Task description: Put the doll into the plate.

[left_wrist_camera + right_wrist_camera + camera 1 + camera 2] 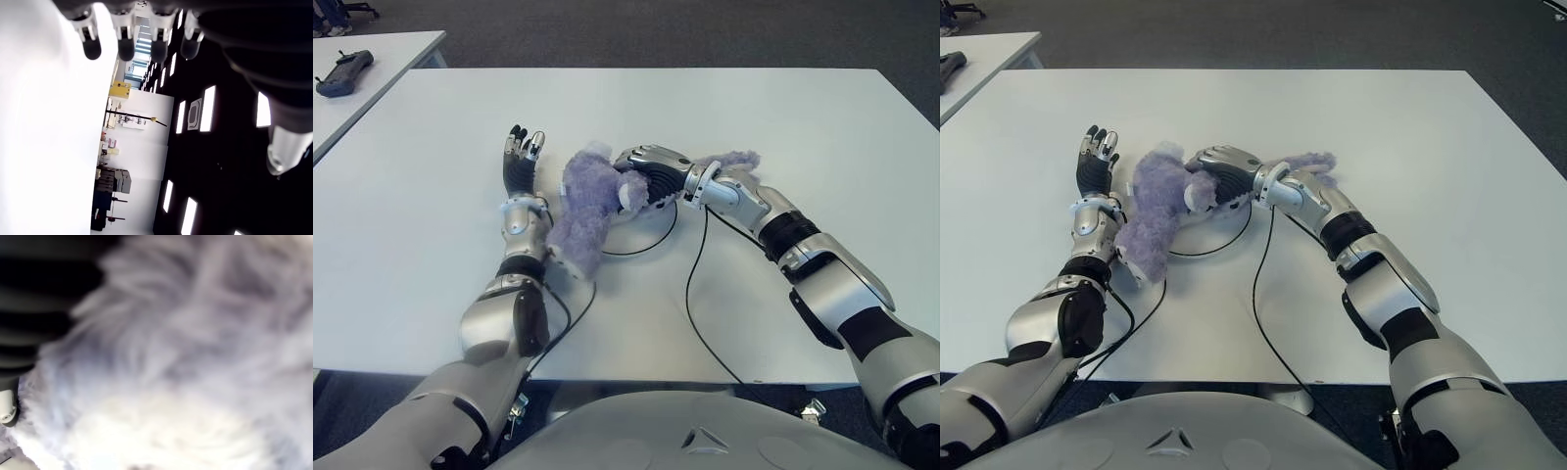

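Right hand is gripping the fluffy lilac plush doll over the flat white round plate; left hand, fingers spread, is showing beside it.

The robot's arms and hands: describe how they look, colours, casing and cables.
Both arms have glossy silver shells with black joint sections. The left hand has a dark palm and silver fingers with black tips. The right hand has a silver metallic back and dark fingers. A thin black cable runs along each arm across the white table.
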